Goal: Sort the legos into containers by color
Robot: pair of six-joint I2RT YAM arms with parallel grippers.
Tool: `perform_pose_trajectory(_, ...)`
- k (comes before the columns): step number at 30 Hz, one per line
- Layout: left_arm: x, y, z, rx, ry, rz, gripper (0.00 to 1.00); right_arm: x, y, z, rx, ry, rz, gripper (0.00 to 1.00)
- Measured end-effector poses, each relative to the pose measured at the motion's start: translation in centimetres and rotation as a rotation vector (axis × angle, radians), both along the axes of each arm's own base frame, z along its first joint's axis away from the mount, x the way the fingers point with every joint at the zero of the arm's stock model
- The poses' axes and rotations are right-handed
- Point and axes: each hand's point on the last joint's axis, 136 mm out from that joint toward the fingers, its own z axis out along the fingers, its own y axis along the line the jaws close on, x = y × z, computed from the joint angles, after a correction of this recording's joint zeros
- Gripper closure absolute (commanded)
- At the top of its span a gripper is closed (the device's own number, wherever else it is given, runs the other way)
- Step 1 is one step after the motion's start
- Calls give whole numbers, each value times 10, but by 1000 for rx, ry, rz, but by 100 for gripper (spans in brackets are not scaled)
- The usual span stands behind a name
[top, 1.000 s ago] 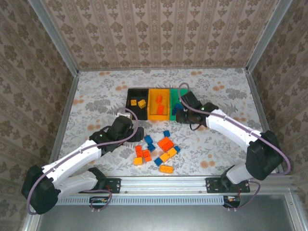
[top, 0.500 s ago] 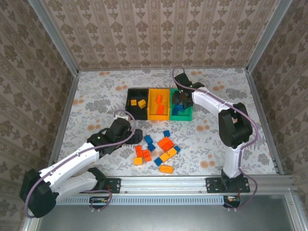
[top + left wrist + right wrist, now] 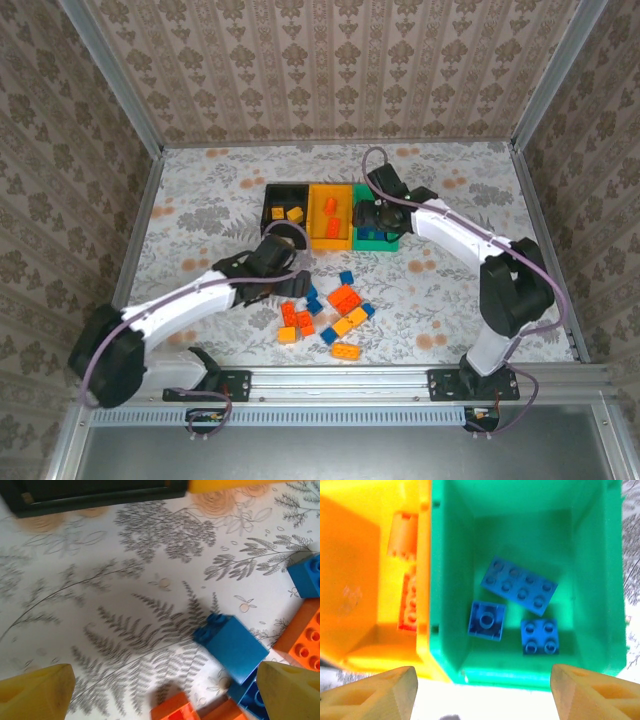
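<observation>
Loose legos [image 3: 335, 310] in blue, red-orange and yellow-orange lie on the table in front of the bins. My left gripper [image 3: 293, 278] [image 3: 162, 695] hangs open low at the pile's left edge. Just ahead of its yellow fingertips [image 3: 35, 690] lie a blue brick [image 3: 232, 647] and a red-orange brick [image 3: 175, 707], with nothing gripped. Over the near rim of the green bin [image 3: 385, 240] [image 3: 520, 672] my right gripper [image 3: 372, 215] [image 3: 482, 692] is open and empty. Three blue bricks [image 3: 520, 585] lie inside that bin.
The black bin [image 3: 272, 195] holds two yellow-orange bricks. The orange-yellow bin [image 3: 318, 240] [image 3: 350, 555] holds red-orange bricks [image 3: 402, 535]. More bricks, blue [image 3: 306, 575] and red-orange [image 3: 302, 637], lie right of the left gripper. Metal rails frame the table.
My left gripper has moved only a little at the edge of the brick pile. My right gripper has swung from in front of the bins to above the green bin.
</observation>
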Motion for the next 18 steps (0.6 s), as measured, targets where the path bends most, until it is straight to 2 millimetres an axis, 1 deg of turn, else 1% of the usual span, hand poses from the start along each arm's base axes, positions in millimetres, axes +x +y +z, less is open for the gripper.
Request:
perform_pose_trajectory(2, 5, -14, -8, 27, 22, -36, 8, -11, 0, -3, 9, 7, 8, 27)
perform_pose_trajectory(4, 6, -25, -17, 47, 40, -64, 8, -19, -4, -9, 10, 20, 3, 27)
perform_pose_trajectory(8, 2, -35, -35, 93, 79, -106, 9, -29, -10, -16, 5, 33, -2, 27)
perform_pose_trajectory(11, -1, -38, -45, 122, 99, -128, 13, -33, -12, -17, 7, 31, -2, 27)
perform_pose_trajectory(15, -5, -38, -56, 150, 119, -144, 24, -33, -14, -14, 11, 23, -7, 26)
perform_pose_trajectory(17, -6, -37, -58, 158, 123, -151, 33, -32, -16, -11, 16, 12, -11, 26)
perform_pose_trajectory(18, -6, -38, -58, 159, 123, -154, 35, -31, -16, -9, 19, 6, -13, 26)
